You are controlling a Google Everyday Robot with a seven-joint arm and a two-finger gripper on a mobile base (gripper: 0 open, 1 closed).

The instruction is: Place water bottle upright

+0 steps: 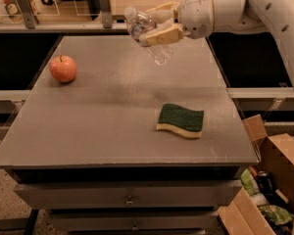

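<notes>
The water bottle (146, 32) is a small clear ribbed plastic bottle. It hangs tilted in the air above the far part of the grey table (112, 126), its top end up and to the left, its base down and to the right. My gripper (159, 22) comes in from the right on a white arm and is shut on the bottle's middle, with tan fingers (162, 35) above and below it. The bottle's label is hidden by the fingers.
A red apple (63, 68) sits at the table's far left. A green and yellow sponge (181, 120) lies at the right middle. An open cardboard box (269, 185) with clutter stands on the floor at the lower right. A counter with items runs behind the table.
</notes>
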